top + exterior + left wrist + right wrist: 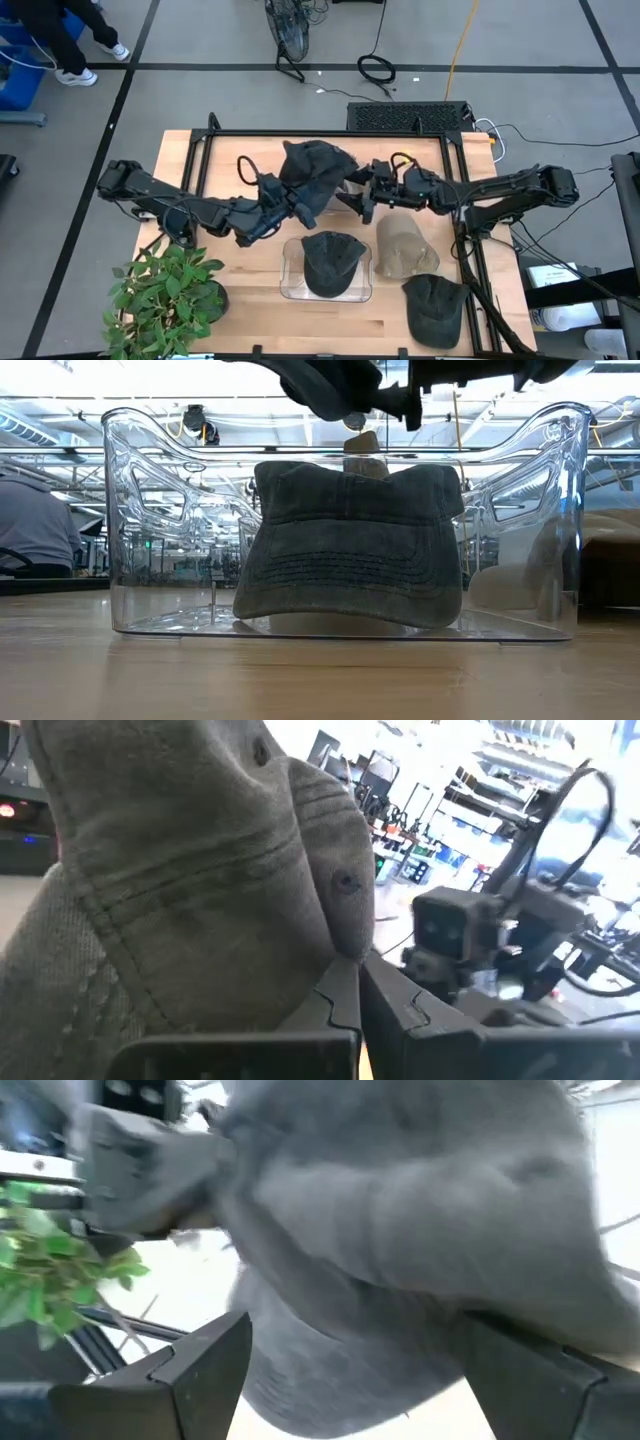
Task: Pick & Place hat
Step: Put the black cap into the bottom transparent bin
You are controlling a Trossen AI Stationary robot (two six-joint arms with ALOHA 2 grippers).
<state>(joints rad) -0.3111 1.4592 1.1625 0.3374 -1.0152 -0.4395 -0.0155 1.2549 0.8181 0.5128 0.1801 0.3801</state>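
Hats numbered four on my table. One dark grey crumpled fabric cap (315, 165) hung in the air between my two arms, above the back middle of the light wooden table (180, 150). My left gripper (290, 205) had its fingers pinched together on that cap's near edge, and the left wrist view showed the cloth bunched over my closed fingers (340, 1005). My right gripper (362, 200) reached in from the other side, its fingers (200, 1360) spread wide with the hanging cap's fabric between them, not yet clamped.

A second dark grey cap (332, 262) sat upright inside the one clear plastic bin (290, 290) at the front middle of the table; the low view showed its brim facing the camera. One tan cap (402, 247) lay just beside the bin on its right. A third dark grey cap (436, 308) rested nearer the front right corner.

One leafy green potted plant (165, 295) stood at the front left corner.
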